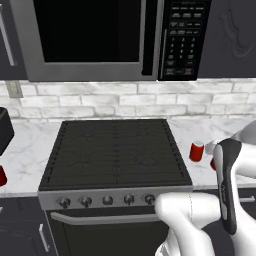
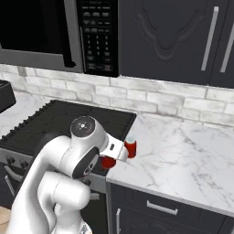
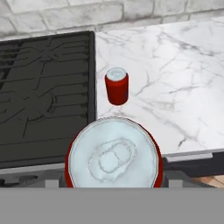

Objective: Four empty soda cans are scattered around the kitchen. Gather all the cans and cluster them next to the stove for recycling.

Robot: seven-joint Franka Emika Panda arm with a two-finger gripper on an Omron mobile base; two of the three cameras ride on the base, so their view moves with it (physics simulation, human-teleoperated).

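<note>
A small red cylindrical soda can with a silver top (image 3: 117,85) stands upright on the white marble counter (image 3: 175,87), just beside the right edge of the black range with its dark grated cooktop (image 3: 43,96), already where the task wants it. A second red can with a silver lid (image 3: 113,157) sits right under the hand camera, its top looming large between the tool's fingers; the right base view shows the same can (image 2: 108,162) tucked below the white wrist near the counter's front edge, close to the first can (image 2: 130,147). The tool (image 3: 113,181) appears clasped around this second can, carrying or setting it down beside the stove, though whether its base touches the counter cannot be told.

A third red can (image 1: 2,176) waits at the far left of the counter, on the other side of the stove, well apart from the pair. By this evidence, one can is placed, a second is about to join it, and at least one more remains to be fetched; the fourth's whereabouts cannot be judged.

The cans' tops look sealed and flat; nothing shows inside them.
</note>
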